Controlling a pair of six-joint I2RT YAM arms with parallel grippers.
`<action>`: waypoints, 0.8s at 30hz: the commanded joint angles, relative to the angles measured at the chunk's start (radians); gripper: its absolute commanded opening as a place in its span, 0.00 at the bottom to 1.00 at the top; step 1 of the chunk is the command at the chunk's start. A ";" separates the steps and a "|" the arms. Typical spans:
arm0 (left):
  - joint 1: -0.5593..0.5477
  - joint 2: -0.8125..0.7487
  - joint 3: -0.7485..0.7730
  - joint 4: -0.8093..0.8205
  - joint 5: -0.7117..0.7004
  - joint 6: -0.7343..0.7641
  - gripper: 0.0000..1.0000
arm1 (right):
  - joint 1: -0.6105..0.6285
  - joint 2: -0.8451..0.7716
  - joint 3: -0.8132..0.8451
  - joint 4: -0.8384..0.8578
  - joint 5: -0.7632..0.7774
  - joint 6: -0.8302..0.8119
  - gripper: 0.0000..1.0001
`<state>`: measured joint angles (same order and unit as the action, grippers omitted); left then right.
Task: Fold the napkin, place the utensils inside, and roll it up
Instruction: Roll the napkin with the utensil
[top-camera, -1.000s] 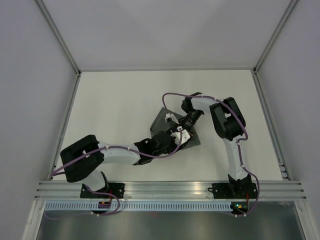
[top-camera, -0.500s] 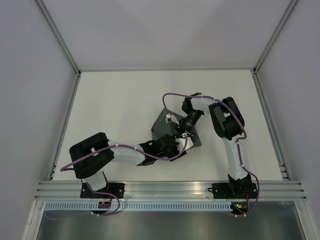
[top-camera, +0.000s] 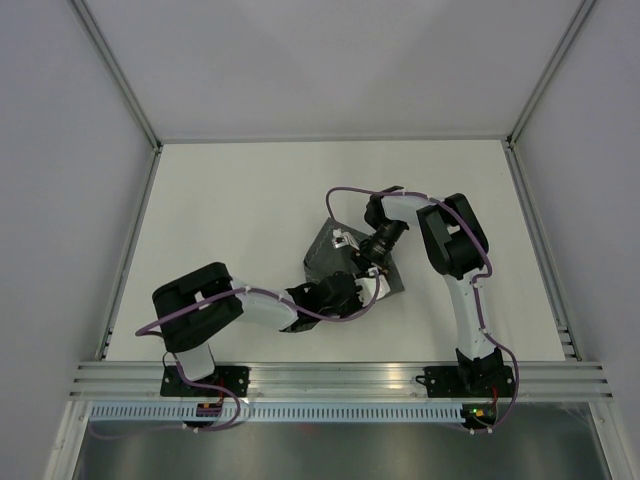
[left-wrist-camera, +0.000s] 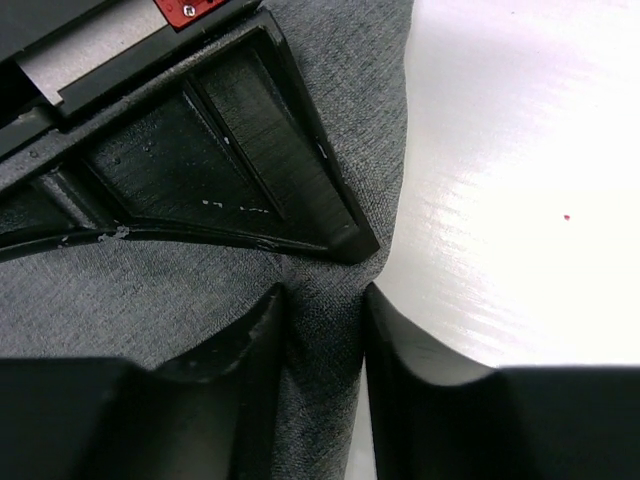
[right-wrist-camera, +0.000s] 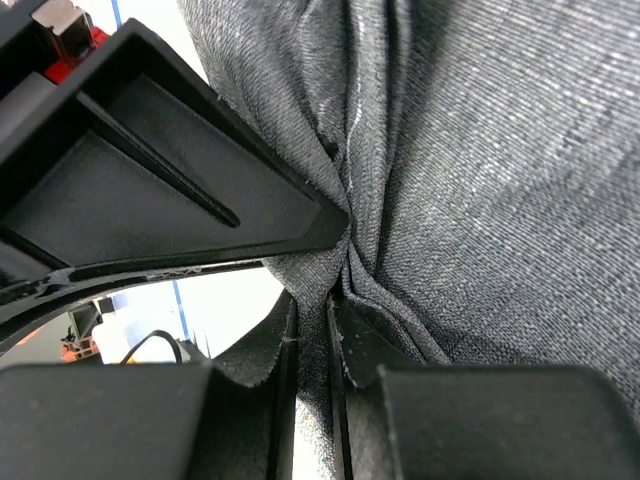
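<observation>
The dark grey napkin (top-camera: 325, 250) lies bunched on the white table, mid-right. My left gripper (top-camera: 367, 289) is at its near right edge. In the left wrist view the gripper (left-wrist-camera: 326, 320) is closing on a fold of napkin (left-wrist-camera: 150, 290) at the cloth's edge. My right gripper (top-camera: 355, 262) sits over the napkin's middle. In the right wrist view it (right-wrist-camera: 312, 310) is shut on a pinched ridge of napkin (right-wrist-camera: 500, 150). The two grippers nearly touch: each wrist view shows the other's black finger (left-wrist-camera: 260, 150) (right-wrist-camera: 150, 170). No utensils are in view.
The white table (top-camera: 230, 200) is bounded by side walls and metal frame posts. An aluminium rail (top-camera: 340, 380) with both arm bases runs along the near edge. The right arm's elbow (top-camera: 455, 235) stands to the right of the napkin.
My left arm has come down and slightly nearer, bringing its gripper to the napkin's near right edge. The right gripper has barely moved on the cloth.
</observation>
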<state>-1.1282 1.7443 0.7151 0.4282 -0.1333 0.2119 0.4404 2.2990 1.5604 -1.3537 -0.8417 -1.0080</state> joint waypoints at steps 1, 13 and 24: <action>-0.005 0.053 -0.005 0.009 -0.014 -0.057 0.35 | -0.002 0.063 -0.017 0.153 0.159 -0.052 0.01; 0.013 0.100 0.026 -0.029 0.127 -0.100 0.02 | -0.025 -0.022 0.003 0.131 0.101 -0.027 0.32; 0.140 0.084 -0.020 0.010 0.379 -0.195 0.02 | -0.150 -0.200 0.135 0.126 -0.056 0.067 0.53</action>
<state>-1.0122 1.7954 0.7391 0.5003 0.1379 0.0902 0.3332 2.1880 1.6402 -1.3045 -0.8272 -0.9836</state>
